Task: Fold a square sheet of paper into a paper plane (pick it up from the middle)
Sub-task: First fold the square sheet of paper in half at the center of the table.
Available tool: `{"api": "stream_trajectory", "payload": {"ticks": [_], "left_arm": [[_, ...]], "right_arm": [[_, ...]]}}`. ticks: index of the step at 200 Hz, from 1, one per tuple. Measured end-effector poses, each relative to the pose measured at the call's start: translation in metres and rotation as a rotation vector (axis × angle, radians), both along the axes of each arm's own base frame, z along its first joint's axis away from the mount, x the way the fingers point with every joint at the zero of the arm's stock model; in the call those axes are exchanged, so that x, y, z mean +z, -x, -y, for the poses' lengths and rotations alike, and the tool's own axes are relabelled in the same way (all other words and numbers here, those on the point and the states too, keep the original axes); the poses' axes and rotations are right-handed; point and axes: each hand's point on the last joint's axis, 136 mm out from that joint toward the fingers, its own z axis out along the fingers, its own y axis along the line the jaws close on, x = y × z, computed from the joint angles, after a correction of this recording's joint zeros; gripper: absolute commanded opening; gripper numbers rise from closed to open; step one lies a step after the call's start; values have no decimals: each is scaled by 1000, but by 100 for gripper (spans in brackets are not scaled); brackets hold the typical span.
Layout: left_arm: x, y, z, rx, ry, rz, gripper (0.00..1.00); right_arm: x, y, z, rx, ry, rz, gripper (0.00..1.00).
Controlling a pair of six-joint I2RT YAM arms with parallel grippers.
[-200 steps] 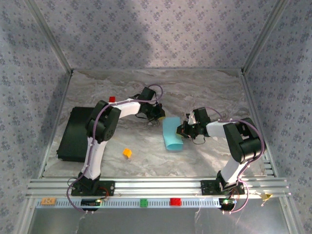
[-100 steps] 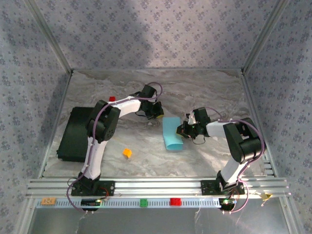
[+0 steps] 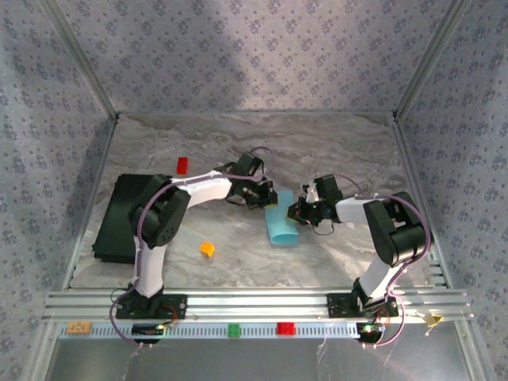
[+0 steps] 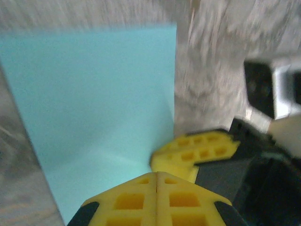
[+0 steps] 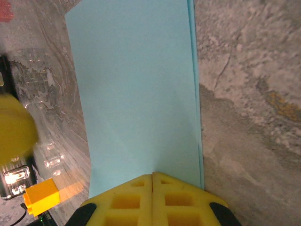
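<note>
The square sheet of paper (image 3: 279, 221) lies on the desk (image 3: 341, 143) between the two arms. It is already doubled into a narrow light-blue strip whose long axis runs from the far side toward the near edge, leaning a little to the right as it comes nearer. The right wrist view shows a second layer peeking out along the strip's right edge.

The left claw (image 3: 263, 198) is moving a little above the far part of the strip, with the paper stretching away in front of it. The right claw (image 3: 297, 213) sits against the right long edge near its middle, so the paper lies to its left. The right claw is at the sheet and the left is just above it. They come at it from opposite sides and are close to each other.

In each wrist view the yellow fingers are pressed together with no gap. It cannot be told whether a layer of paper is nipped between the right claw's fingers or their tips merely press it flat.

The next crease probably depends on one claw pinning the strip while the other works along the long axis, and thin paper could slide or buckle.

A black slab (image 3: 119, 218), an orange block (image 3: 207, 248) and a red block (image 3: 182, 165) lie loose to the left, well apart from the paper, and none of them holds anything
</note>
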Motion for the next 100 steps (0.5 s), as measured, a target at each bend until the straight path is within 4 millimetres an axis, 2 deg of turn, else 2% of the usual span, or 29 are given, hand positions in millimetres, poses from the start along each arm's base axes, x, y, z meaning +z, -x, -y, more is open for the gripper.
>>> {"api": "stream_trajectory", "payload": {"ticks": [36,51,100], "left_arm": [[-28,32,-9,-23,-18,-89,4],[-34,36,-13,-21,-19,-105,4],[-36,41,-17,-36,-9,-82,3]], "right_arm": [[0,0,0,0,0,0,0],[0,0,0,0,0,0,0],[0,0,0,0,0,0,0]]}}
